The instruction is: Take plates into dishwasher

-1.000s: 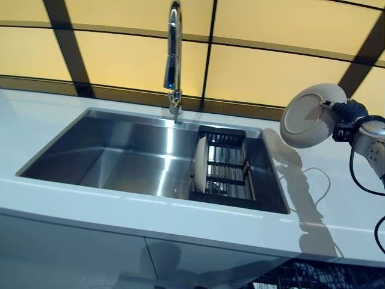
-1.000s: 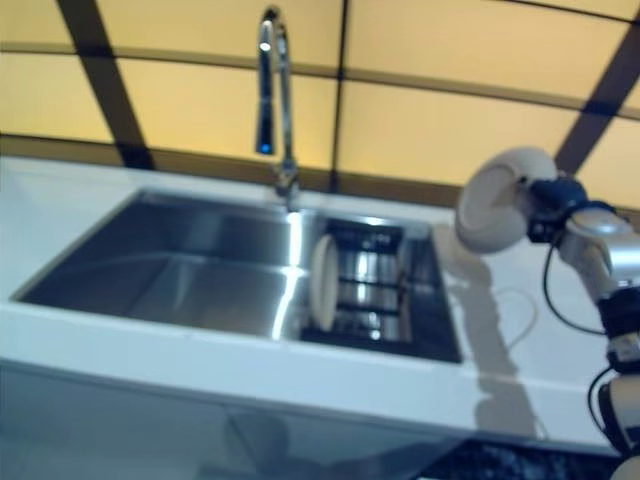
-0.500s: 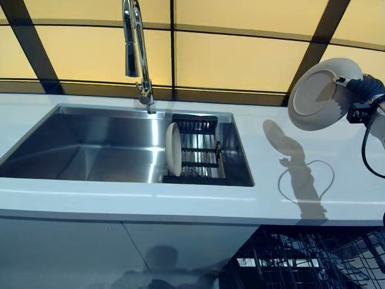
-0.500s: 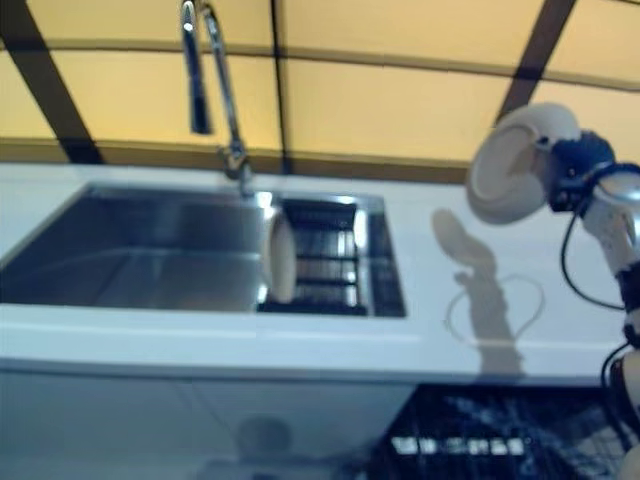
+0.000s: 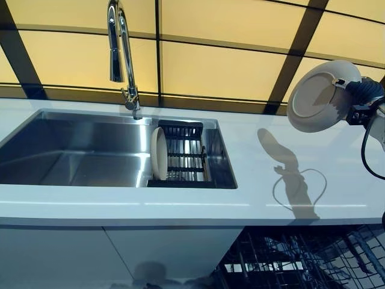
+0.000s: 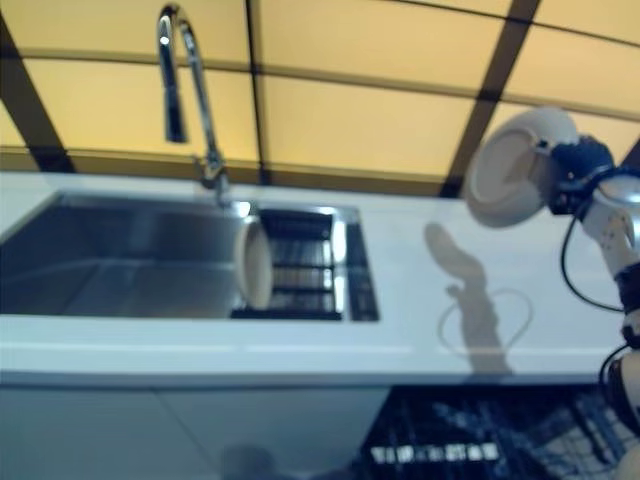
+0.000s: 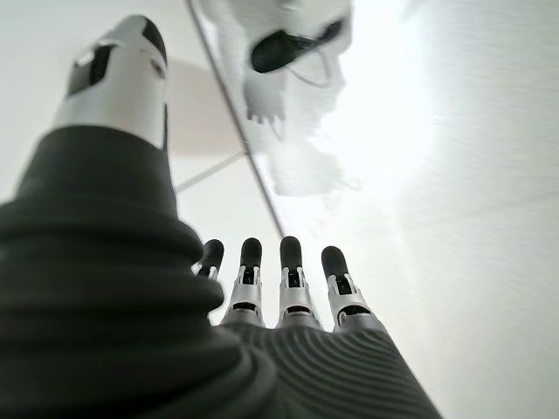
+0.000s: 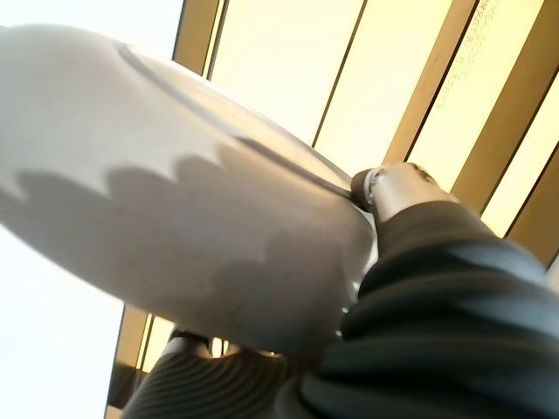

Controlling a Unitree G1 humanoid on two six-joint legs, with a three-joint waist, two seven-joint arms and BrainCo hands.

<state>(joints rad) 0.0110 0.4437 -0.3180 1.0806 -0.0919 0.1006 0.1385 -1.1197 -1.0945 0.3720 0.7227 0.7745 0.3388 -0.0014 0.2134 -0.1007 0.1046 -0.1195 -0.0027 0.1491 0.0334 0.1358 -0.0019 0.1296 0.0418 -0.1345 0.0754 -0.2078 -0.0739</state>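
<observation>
R hand grips white plate by its rim, up over counter right of sink; 2nd plate upright in sink rack; L hand fingers straight, empty.

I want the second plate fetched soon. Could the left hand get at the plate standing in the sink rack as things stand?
Probably yes. The left hand is open and empty, the plate stands on edge in the rack, and nothing covers it. The right hand holds the other plate well aside.
</observation>
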